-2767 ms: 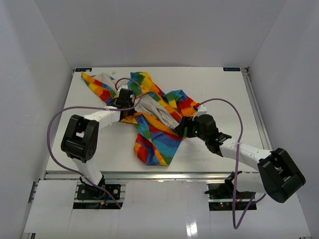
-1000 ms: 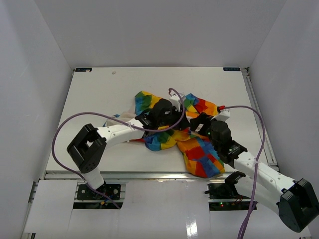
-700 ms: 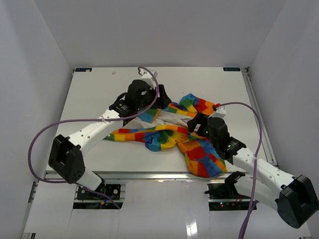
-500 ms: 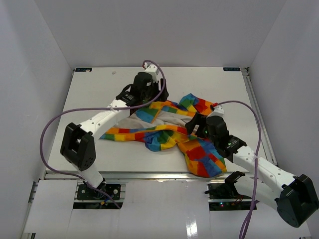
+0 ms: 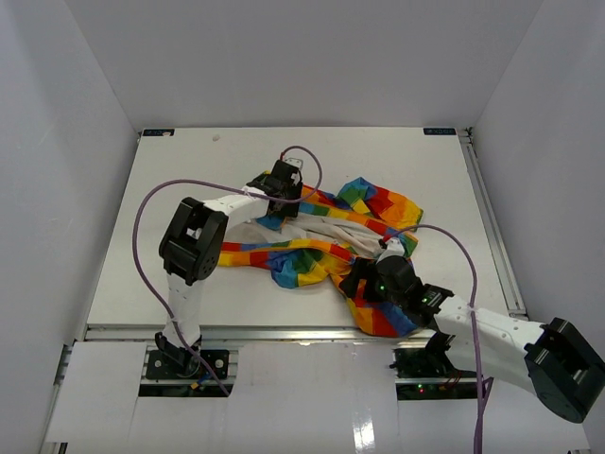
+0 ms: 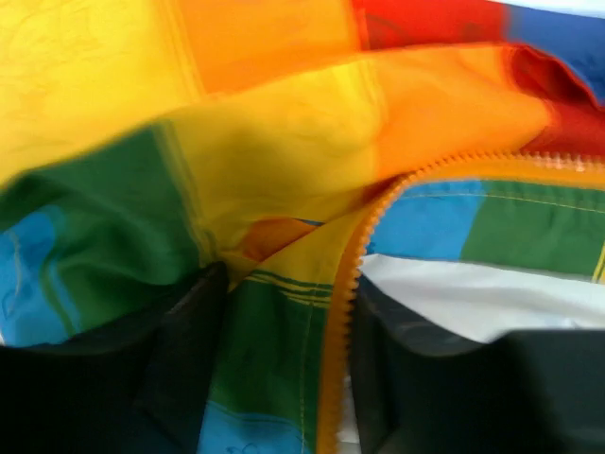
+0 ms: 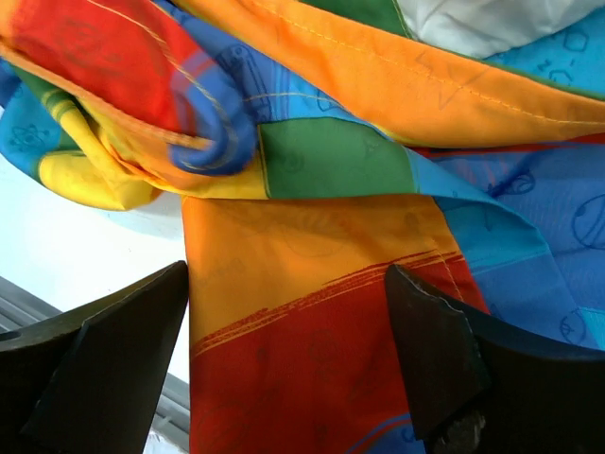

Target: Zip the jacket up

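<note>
The rainbow patchwork jacket [image 5: 312, 241] lies rumpled and open in the middle of the table, white lining [image 5: 317, 225] showing. My left gripper [image 5: 288, 192] is at its upper left edge. In the left wrist view the gripper [image 6: 288, 378] is closing on a fold of green and blue fabric [image 6: 274, 350], with the orange-yellow zipper teeth [image 6: 340, 312] running up between the fingers. My right gripper [image 5: 357, 284] hovers over the jacket's near right part. In the right wrist view it [image 7: 288, 359] is open, its fingers [image 7: 104, 350] either side of an orange and red panel [image 7: 321, 284].
The white table [image 5: 189, 161] has white walls around it and a metal rail [image 5: 284, 331] along the near edge. Purple cables [image 5: 151, 203] loop from both arms. Bare table [image 7: 85, 246] and the rail show to the left of the right gripper.
My left gripper has moved to the right and its arm has folded back, still at the jacket's upper edge. My right gripper has moved nearer, from the jacket's middle to its near right part.
</note>
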Robot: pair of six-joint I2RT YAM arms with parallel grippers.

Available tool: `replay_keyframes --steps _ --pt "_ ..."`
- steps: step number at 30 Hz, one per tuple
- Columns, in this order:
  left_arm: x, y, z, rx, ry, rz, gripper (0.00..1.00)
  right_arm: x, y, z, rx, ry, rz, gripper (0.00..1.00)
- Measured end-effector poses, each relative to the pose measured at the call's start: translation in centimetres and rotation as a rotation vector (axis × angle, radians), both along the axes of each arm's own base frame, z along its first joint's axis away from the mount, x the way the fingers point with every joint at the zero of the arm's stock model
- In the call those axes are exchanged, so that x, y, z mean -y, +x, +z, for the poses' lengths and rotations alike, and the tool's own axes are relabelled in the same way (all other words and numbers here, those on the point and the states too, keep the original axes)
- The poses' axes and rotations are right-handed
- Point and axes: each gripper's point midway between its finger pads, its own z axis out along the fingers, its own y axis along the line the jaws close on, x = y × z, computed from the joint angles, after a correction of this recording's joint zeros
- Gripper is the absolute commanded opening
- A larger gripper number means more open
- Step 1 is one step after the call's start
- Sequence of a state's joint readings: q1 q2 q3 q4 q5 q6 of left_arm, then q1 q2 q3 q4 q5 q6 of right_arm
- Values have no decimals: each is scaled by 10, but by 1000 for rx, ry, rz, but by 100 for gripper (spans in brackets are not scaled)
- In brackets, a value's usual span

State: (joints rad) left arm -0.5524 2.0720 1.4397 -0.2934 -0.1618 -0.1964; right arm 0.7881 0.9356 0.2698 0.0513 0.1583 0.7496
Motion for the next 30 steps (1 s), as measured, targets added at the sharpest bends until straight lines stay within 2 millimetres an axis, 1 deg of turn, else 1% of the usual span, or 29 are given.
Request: replay_keyframes --steps 1,5,6,8,10,12,15,16,17,19,20,21,22,24,26,28,29,30 --pt "-5 3 0 2 -2 22 32 -4 -1 -1 3 9 3 90" --pt "-30 10 -2 17 -16 130 28 -16 10 -2 33 37 -17 92" --pt "-37 9 -2 22 -27 165 28 -17 14 -3 43 32 -30 92" --pt "-55 0 -3 21 -56 233 28 -17 27 -3 64 13 -58 93" --pt "-80 -13 -3 15 -89 314 28 -14 48 -2 81 -25 -99 93" --pt "-104 -26 -3 9 -119 394 29 -3 75 -4 90 -77 -159 93" --pt "-131 -45 -4 10 -161 489 30 20 119 -6 114 -169 -256 93" --pt "-135 -53 -4 16 -180 508 30 25 133 -7 124 -198 -274 93" --pt "-137 -61 -4 22 -202 519 32 30 146 -8 130 -229 -287 93" --pt "-134 -79 -5 27 -257 513 36 35 173 -9 138 -291 -285 93" --pt "-131 -88 -4 30 -290 507 36 35 192 -8 146 -310 -278 93" --pt "-128 -96 -3 24 -319 496 39 33 211 -6 150 -325 -265 92" --pt "-124 -104 -3 15 -343 483 41 31 235 -3 167 -334 -254 91" --pt "-114 -113 -1 -2 -381 451 44 30 275 7 190 -355 -223 91" --pt "-102 -118 2 -12 -406 413 47 33 313 21 236 -344 -205 90" --pt "-85 -124 11 -23 -447 354 48 41 341 32 244 -353 -166 91" --pt "-75 -128 17 -25 -468 319 49 45 358 40 263 -348 -150 93" --pt "-67 -131 23 -21 -486 286 51 46 370 49 286 -340 -131 94"
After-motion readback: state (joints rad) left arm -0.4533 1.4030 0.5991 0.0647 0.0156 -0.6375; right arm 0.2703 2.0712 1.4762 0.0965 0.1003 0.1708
